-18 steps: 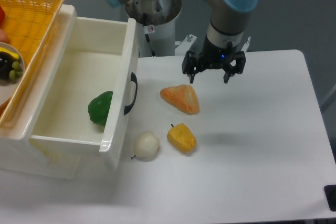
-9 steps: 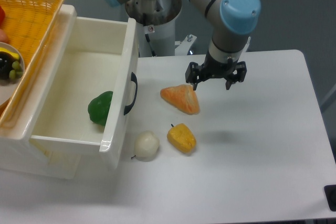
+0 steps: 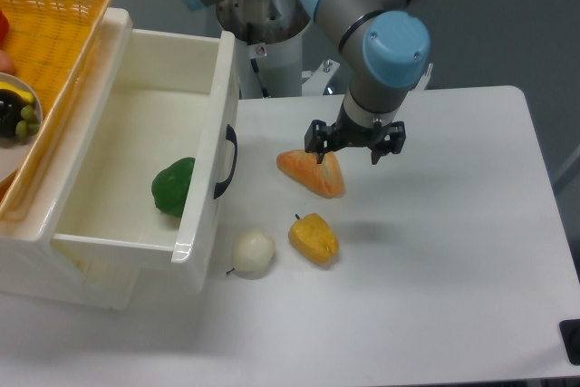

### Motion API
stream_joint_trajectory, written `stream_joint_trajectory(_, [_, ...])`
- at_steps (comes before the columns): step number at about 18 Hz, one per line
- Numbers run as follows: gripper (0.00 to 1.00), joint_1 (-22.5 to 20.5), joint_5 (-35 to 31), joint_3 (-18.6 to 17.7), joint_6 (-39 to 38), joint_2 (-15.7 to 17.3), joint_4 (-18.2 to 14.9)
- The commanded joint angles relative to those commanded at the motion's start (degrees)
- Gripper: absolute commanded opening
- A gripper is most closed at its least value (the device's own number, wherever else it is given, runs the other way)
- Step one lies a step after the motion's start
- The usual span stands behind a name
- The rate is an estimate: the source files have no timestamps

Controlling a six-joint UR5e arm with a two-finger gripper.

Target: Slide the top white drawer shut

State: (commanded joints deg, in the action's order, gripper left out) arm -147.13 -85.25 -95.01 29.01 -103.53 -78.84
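Since the earlier frame the gripper (image 3: 354, 146) has shifted left and lower, now hanging over the orange wedge (image 3: 314, 172) with its fingers (image 3: 320, 149) spread apart and empty. At the left of the bench (image 3: 435, 278), the top white drawer (image 3: 204, 224) stands pulled fully out, a green pepper (image 3: 173, 187) inside. Judged from its build, the drawer is rigid, glossy plastic: light, stiff and slippery on its flat front. Contact is best made at the front panel beside the curved black handle (image 3: 224, 162), pushing squarely leftward to avoid skewing the drawer in its cabinet
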Motion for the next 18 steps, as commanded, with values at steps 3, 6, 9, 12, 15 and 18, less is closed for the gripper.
stream_joint_trajectory(3, [1.0,1.84,0.09,0.44,-0.53,-1.58,-0.26])
stream_joint_trajectory(6, [1.0,2.46,0.44,0.62,-0.36,-2.02,-0.35])
stream_joint_trajectory(9, [1.0,3.08,1.32,0.62,-0.36,-2.11,-0.35])
stream_joint_trajectory(12, [1.0,3.96,1.32,0.62,-0.53,-2.9,-0.35])
stream_joint_trajectory(15, [1.0,5.01,1.32,0.62,-0.53,-3.43,-0.35])
stream_joint_trajectory(18, [1.0,6.59,1.41,0.53,-1.58,-4.31,-0.35])
